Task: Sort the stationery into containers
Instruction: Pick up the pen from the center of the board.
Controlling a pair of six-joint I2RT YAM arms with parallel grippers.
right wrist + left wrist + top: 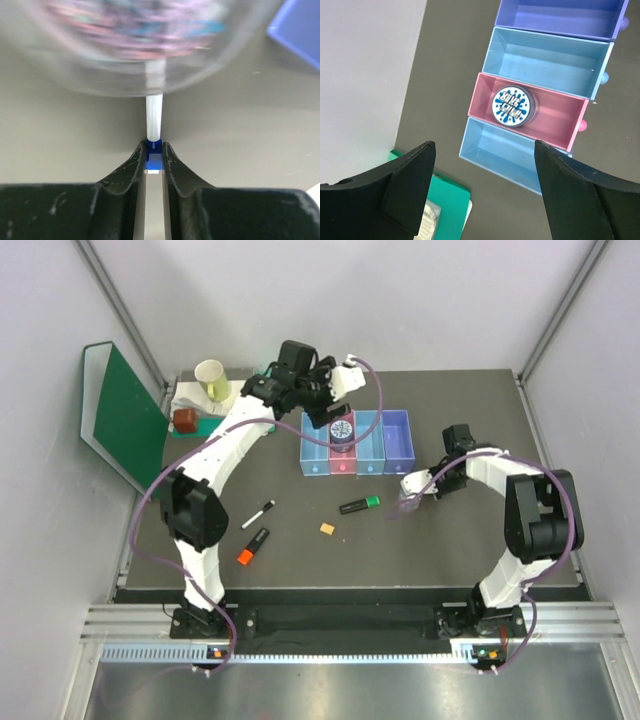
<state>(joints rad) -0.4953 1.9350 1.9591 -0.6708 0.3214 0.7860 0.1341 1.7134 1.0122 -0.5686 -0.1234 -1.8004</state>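
Two states: left fingers (410, 175) wide above the tin (514, 106); right fingers (127, 172) pinch, seemingly, the white stem of a clear round container.

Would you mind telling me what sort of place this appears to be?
Most likely a robotics lab test cell: the left arm and right arm are bolted to a metal rail, plain white panels enclose the dark tabletop, and a row of coloured bins sits laid out for sorting.
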